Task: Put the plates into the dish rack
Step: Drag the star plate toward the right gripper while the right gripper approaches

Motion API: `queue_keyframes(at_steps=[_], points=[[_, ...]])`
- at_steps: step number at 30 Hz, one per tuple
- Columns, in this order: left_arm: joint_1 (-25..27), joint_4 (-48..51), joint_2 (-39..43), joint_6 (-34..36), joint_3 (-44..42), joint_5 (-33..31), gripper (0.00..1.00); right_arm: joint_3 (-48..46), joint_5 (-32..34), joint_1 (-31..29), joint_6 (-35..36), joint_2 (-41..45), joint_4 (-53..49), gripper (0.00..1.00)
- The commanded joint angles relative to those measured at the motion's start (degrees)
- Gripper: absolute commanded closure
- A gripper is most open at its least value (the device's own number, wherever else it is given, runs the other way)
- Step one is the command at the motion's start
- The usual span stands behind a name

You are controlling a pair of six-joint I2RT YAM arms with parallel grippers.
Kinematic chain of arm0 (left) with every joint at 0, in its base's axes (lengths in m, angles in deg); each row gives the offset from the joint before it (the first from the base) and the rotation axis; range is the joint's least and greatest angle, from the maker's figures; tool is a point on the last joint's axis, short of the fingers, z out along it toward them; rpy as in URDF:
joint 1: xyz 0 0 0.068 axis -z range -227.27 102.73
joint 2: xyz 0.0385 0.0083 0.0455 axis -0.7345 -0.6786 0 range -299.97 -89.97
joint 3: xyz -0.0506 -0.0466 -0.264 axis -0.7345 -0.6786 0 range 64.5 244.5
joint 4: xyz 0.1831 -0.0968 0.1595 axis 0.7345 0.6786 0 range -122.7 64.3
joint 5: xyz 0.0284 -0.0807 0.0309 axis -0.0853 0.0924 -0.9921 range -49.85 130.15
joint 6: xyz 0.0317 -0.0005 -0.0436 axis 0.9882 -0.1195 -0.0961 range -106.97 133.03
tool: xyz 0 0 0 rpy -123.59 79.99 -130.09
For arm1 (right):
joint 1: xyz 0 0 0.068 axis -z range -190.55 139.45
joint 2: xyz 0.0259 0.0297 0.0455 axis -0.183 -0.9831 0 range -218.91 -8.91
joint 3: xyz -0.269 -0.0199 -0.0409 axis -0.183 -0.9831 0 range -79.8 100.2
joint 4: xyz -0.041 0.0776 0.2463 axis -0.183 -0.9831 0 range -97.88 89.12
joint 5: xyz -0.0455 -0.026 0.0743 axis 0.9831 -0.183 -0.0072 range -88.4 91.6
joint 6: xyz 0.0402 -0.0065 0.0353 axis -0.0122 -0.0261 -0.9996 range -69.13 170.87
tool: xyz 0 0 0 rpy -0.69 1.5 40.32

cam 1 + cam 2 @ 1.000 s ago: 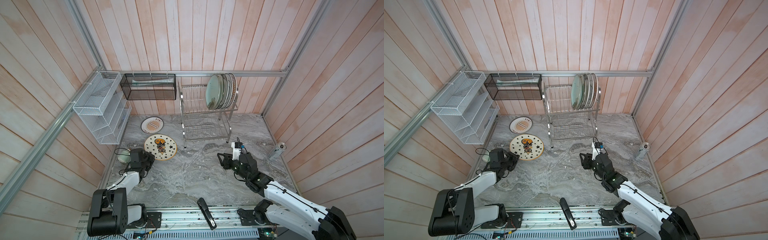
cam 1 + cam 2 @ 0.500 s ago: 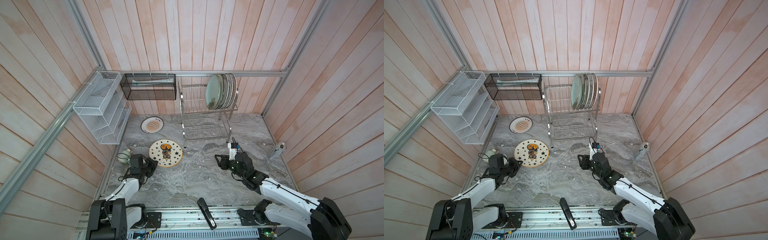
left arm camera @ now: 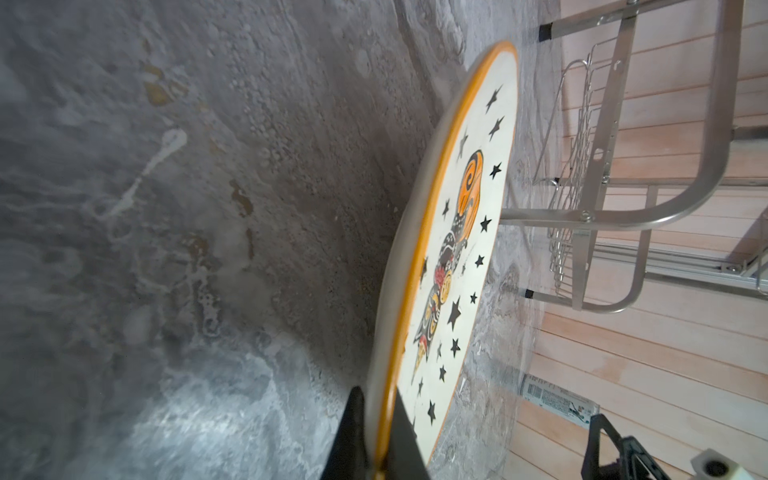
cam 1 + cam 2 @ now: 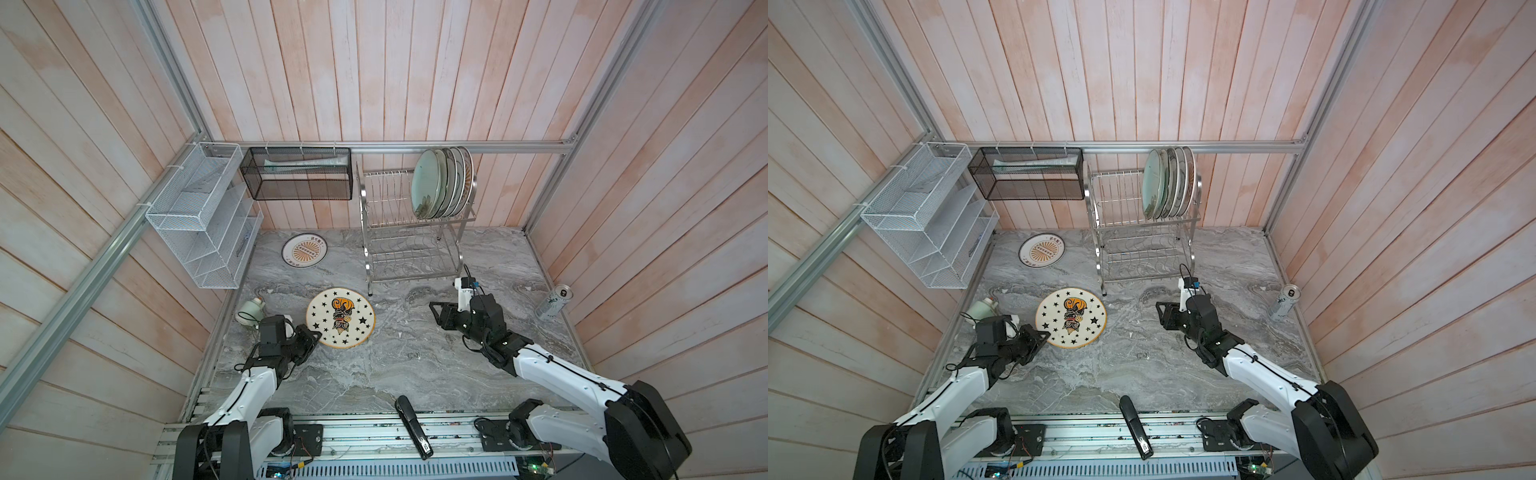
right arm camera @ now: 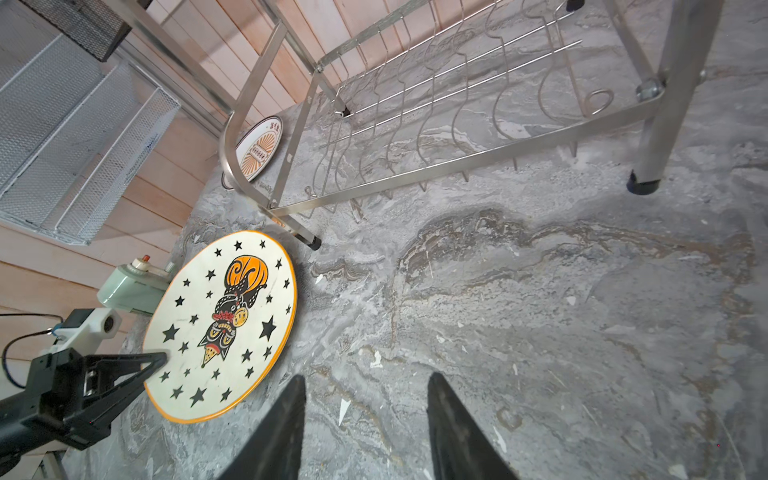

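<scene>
Your left gripper (image 4: 315,335) is clamped on the near rim of the round cream plate with black stars and an orange edge (image 4: 340,318). The left wrist view shows one finger on each face of that rim. A second ago the plate sat closer to the left wall. It has since come toward the middle of the grey marble tabletop (image 4: 374,374). Its gripped side is raised, but whether the far rim is clear of the stone cannot be told. The pick looks secured and the carry looks under way.

Your right gripper (image 4: 435,316) hangs parted and empty over bare marble, just in front of the shiny two-tier steel wire dish rack (image 4: 409,253), and has barely shifted. The rack's upper tier holds a row of upright plates (image 4: 440,183) at its right end, with free slots to their left. A white plate with an orange sunburst (image 4: 304,250) lies flat near the back wall, left of the rack, not yet loaded.
</scene>
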Motion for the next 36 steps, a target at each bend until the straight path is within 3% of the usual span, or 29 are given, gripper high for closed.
queue_keyframes(at_steps=[1,14,21,28,36], points=[[0.6,-1.8,-0.3,3.5,-1.1,5.2,1.0,2.0,-4.9,1.6,2.2,-1.0,0.1,0.52],[4.5,-3.4,-3.3,6.2,-0.1,8.0,1.0,2.3,-16.1,3.4,2.5,-9.1,2.8,0.5],[12.1,-4.6,-8.9,7.0,2.8,5.6,1.0,1.2,-21.3,3.4,0.9,-14.6,8.1,0.48],[16.0,-9.0,-14.3,6.4,5.0,5.7,1.0,-0.6,-22.5,3.6,0.0,-16.3,9.8,0.44],[18.9,-7.9,-26.3,11.3,11.3,4.3,1.0,-4.7,-27.7,6.4,-2.0,-21.1,16.5,0.43]])
